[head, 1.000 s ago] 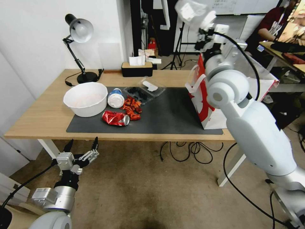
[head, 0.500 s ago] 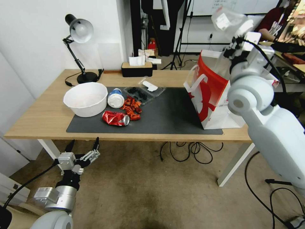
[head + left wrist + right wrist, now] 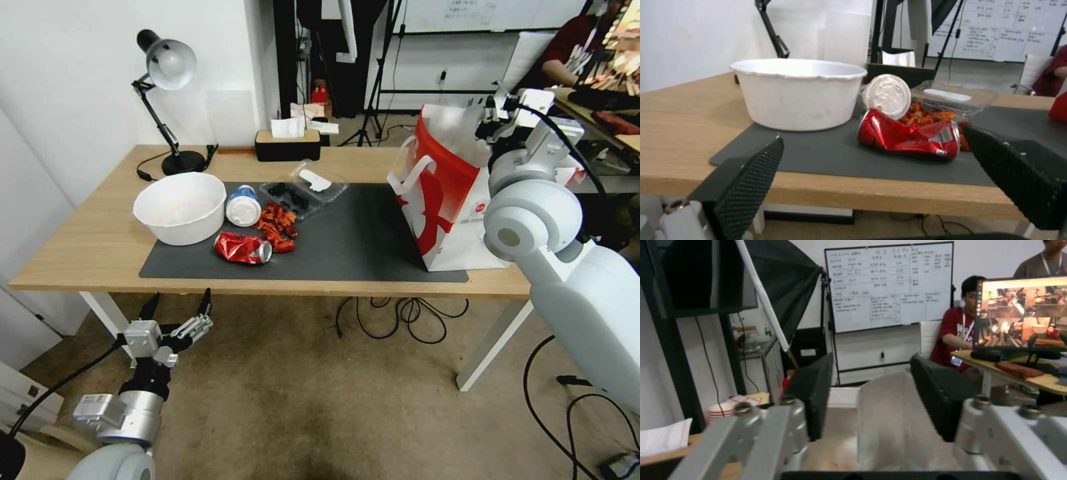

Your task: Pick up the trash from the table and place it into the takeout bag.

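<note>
Head view: the desk [image 3: 87,247] carries one dark mat [image 3: 353,247], and on the mat's left part lie five pieces of trash: one white bowl [image 3: 180,207], one blue cup [image 3: 243,205] on its side with its white lid facing forward, one crushed red can [image 3: 243,247], one heap of red food scraps [image 3: 277,227], and one clear tray [image 3: 303,189] behind them. The cup lies just beside the bowl; the can sits in front of the cup. One takeout bag [image 3: 443,200] stands upright at the mat's right end, mouth open. The right claw [image 3: 497,110] is up at the bag's rim. The left claw [image 3: 175,308] hangs below the desk's front edge, its two fingers spread wide and holding nothing. One lamp [image 3: 167,100] and one tissue box [image 3: 287,143] stand at the back.

Left wrist view: two dark fingers [image 3: 751,173] stand far apart, empty, framing the can [image 3: 907,136], bowl [image 3: 798,93] and cup lid [image 3: 887,96].

Right wrist view: the right claw [image 3: 871,400] is parted and empty, with the bag's foil lining [image 3: 893,420] between its two pads.
</note>
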Robot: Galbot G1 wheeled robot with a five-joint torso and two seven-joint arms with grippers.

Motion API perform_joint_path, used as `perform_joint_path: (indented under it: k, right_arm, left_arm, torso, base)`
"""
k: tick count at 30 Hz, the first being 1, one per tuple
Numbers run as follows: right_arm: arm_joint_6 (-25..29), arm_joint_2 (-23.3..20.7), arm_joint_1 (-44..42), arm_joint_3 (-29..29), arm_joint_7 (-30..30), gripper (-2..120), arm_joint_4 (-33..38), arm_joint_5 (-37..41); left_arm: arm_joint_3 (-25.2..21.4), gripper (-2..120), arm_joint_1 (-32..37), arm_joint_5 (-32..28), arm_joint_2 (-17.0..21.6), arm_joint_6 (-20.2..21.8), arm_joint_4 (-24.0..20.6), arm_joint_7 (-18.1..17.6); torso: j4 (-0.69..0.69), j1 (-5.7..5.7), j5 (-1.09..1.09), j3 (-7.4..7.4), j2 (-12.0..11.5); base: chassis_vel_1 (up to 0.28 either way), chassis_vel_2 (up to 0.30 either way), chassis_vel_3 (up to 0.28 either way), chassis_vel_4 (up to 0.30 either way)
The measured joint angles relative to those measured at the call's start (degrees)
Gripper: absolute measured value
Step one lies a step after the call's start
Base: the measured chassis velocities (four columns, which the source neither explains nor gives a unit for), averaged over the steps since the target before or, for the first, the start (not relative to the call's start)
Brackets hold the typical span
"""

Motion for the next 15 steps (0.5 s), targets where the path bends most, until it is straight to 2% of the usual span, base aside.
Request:
perform_joint_path:
  k: [1, 2, 5, 7, 9, 11, 12, 14, 15]
  right_arm:
    - [0.1, 0.0, -0.1, 0.0, -0.3, 58, 0.0, 0.0]
    - [0.1, 0.0, -0.1, 0.0, -0.3, 58, 0.0, 0.0]
    - [1.1, 0.1, -0.8, 0.0, -1.6, 72, 0.4, -0.2]
    - [1.4, 0.1, -0.9, -0.1, -2.1, 73, 0.5, -0.2]
    - [4.2, 0.1, -2.0, -0.1, -5.9, 87, 1.5, -0.2]
    - [5.1, 0.1, -2.4, 0.0, -7.3, 88, 1.8, -0.2]
    - [7.8, 0.0, -3.9, 0.1, -11.8, 94, 2.9, -0.4]
    - [9.2, -0.1, -4.9, 0.3, -13.9, 97, 3.6, -0.5]
    - [11.4, -0.2, -7.3, 0.6, -17.8, 99, 5.0, -0.9]
  left_arm:
    - [0.0, 100, 0.0, 0.0, 0.0, 0.0, 0.0, 0.0]
    - [0.0, 100, 0.0, 0.0, 0.0, 0.0, 0.0, 0.0]
    - [-0.1, 100, 0.0, 0.0, 0.1, 0.0, -0.1, 0.0]
    - [-0.1, 100, 0.0, 0.0, 0.1, 0.0, -0.1, 0.0]
    - [-0.2, 100, -0.1, 0.0, 0.2, 0.0, -0.2, 0.0]
    - [-0.2, 100, -0.1, 0.0, 0.2, 0.0, -0.2, 0.0]
    - [-0.3, 100, -0.1, -0.1, 0.2, 0.0, -0.2, 0.1]
    - [-0.4, 100, -0.1, -0.1, 0.3, 0.0, -0.2, 0.1]
    - [-0.5, 100, -0.1, -0.2, 0.4, 0.0, -0.2, 0.1]
  torso:
    - [0.00, 0.00, 0.00, 0.00, 0.0]
    - [0.00, 0.00, 0.00, 0.00, 0.0]
    - [0.00, 0.00, 0.00, 0.00, 0.0]
    - [-0.01, 0.00, 0.00, 0.00, 0.0]
    - [0.00, 0.00, 0.00, 0.00, 0.0]
    - [0.00, 0.00, 0.00, 0.00, 0.0]
    - [0.00, 0.00, 0.00, 0.00, 0.0]
    - [0.01, 0.00, -0.01, 0.00, 0.0]
    - [0.00, 0.00, -0.01, 0.00, 0.0]
  base:
    - [0.000, 0.000, 0.000, 0.000]
    - [0.000, 0.000, 0.000, 0.000]
    - [0.000, 0.000, 0.000, 0.000]
    - [0.000, 0.000, 0.000, 0.000]
    - [0.000, 0.000, 0.000, 0.000]
    - [0.000, 0.000, 0.000, 0.000]
    - [0.000, 0.000, 0.000, 0.000]
    - [0.000, 0.000, 0.000, 0.000]
    - [0.000, 0.000, 0.000, 0.000]
